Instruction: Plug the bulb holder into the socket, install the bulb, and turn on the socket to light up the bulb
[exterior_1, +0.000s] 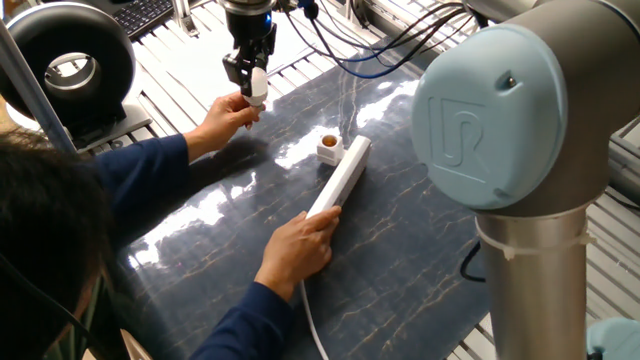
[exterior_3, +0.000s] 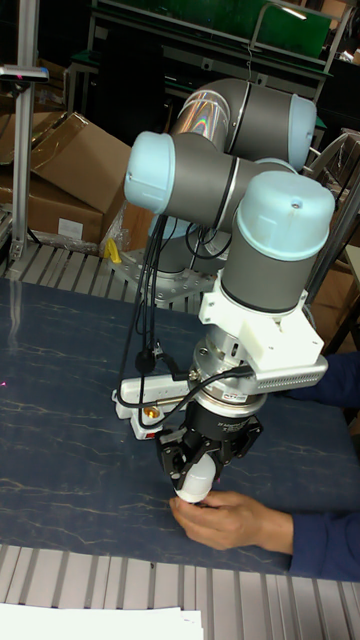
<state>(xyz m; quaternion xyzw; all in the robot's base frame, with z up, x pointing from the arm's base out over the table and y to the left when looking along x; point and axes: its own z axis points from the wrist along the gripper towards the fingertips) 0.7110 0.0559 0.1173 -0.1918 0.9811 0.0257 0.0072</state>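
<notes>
The bulb (exterior_1: 258, 94) is white and rounded, and it sits between the fingers of my gripper (exterior_1: 250, 80) at the far left of the mat. A person's hand (exterior_1: 225, 120) still touches it from below. In the tall fixed view the gripper (exterior_3: 197, 472) closes on the bulb (exterior_3: 194, 488) just above that hand (exterior_3: 235, 520). The bulb holder (exterior_1: 329, 147), white with an orange-brass opening, stands at the far end of the socket (exterior_1: 340, 180). That socket is a long white strip lying on the mat, seen also as the socket (exterior_3: 150, 393) with the holder (exterior_3: 148, 412).
The person's other hand (exterior_1: 300, 245) rests on the socket's near end, with the white cord (exterior_1: 310, 325) trailing toward the front. A black ring light (exterior_1: 70, 65) stands at the back left. My arm's large joint (exterior_1: 510, 100) fills the right foreground above the dark marbled mat (exterior_1: 400, 260).
</notes>
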